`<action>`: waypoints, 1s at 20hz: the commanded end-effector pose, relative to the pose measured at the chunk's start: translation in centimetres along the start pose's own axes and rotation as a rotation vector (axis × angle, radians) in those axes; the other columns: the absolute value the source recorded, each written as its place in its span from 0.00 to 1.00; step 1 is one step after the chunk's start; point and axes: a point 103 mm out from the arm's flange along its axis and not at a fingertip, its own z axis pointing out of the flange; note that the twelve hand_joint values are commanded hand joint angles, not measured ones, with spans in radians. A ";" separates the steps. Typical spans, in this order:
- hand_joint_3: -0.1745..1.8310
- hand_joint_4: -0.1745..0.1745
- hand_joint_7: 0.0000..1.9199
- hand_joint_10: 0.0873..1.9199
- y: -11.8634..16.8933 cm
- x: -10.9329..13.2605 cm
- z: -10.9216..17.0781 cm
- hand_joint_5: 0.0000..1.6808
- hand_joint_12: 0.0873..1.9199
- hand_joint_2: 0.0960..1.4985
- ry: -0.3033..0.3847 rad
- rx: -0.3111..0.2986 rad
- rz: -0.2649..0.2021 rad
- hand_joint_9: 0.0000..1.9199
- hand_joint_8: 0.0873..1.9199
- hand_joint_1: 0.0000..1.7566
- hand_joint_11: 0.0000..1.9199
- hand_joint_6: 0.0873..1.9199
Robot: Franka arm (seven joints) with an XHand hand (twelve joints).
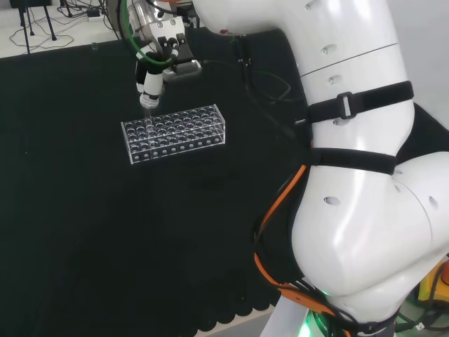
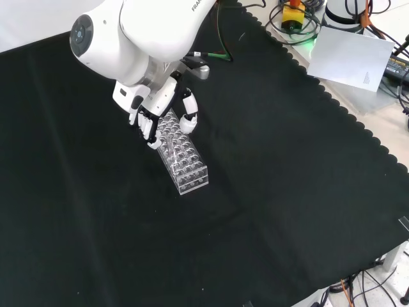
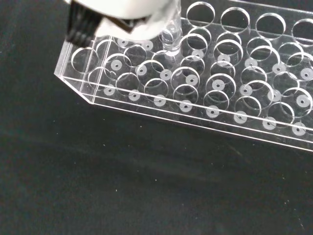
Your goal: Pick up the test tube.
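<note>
the test tube (image 3: 170, 35) is clear glass, upright, its lower part down in a hole near one end of a clear plastic rack (image 1: 175, 133). in the head view the tube (image 1: 146, 111) stands in a hole near the rack's far left corner.

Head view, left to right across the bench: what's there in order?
Hand hanging over the left end of the clear tube rack → rest of the rack → bare black cloth → the arm's own white links. The wrist view shows a clear test tube by the fingers.
</note>
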 end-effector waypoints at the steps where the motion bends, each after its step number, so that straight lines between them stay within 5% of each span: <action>1: 0.45 0.00 0.39 0.43 0.5 0.4 0.2 0.28 0.75 0.37 0.004 0.005 0.009 0.34 0.47 0.58 0.17 0.40; 20: 0.45 0.00 0.52 0.39 3.6 1.3 1.0 0.41 0.72 0.34 -0.023 0.015 0.029 0.44 0.45 0.64 0.22 0.44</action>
